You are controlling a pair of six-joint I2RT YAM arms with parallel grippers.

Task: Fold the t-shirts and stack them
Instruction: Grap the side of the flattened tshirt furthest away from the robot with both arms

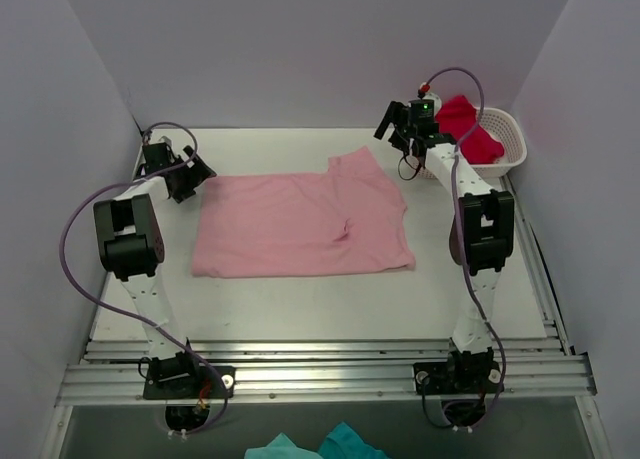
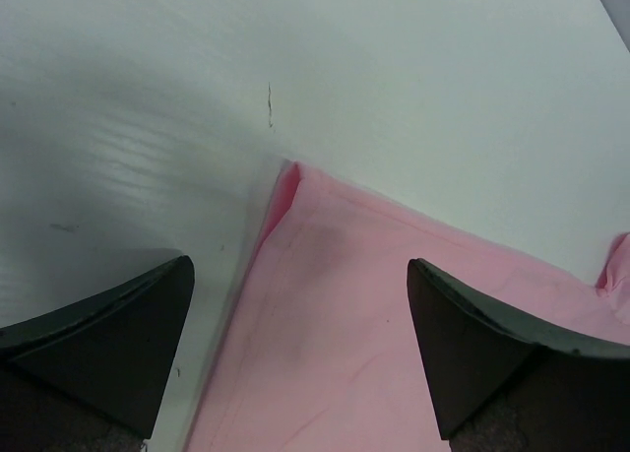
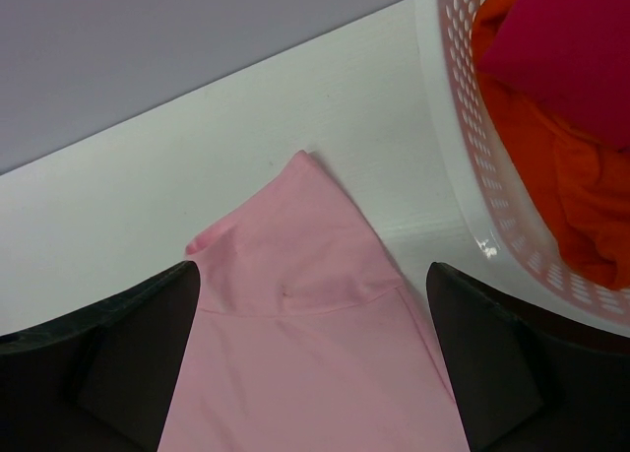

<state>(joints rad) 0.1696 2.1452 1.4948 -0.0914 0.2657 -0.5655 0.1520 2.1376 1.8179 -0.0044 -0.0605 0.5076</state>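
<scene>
Fingers (image 2: 108, 344) spread and empty on left gripper (image 2: 299, 265) and right gripper (image 3: 313, 267), the limp, light pink cotton t-shirt (image 1: 300, 224) likely wants pinching at its far corners.

Bright, even overhead light; soft shadows, wrist views blurred near the jaws.

This looks like a robotics lab test cell: plain pale panels (image 1: 300, 49) wall in a white surface (image 1: 300, 309) on three sides, the left arm (image 1: 130, 241) and right arm (image 1: 486, 229) stand bolted to an aluminium rail (image 1: 320, 379) along its near edge, and purple cables (image 1: 62, 237) loop from the arms.
</scene>
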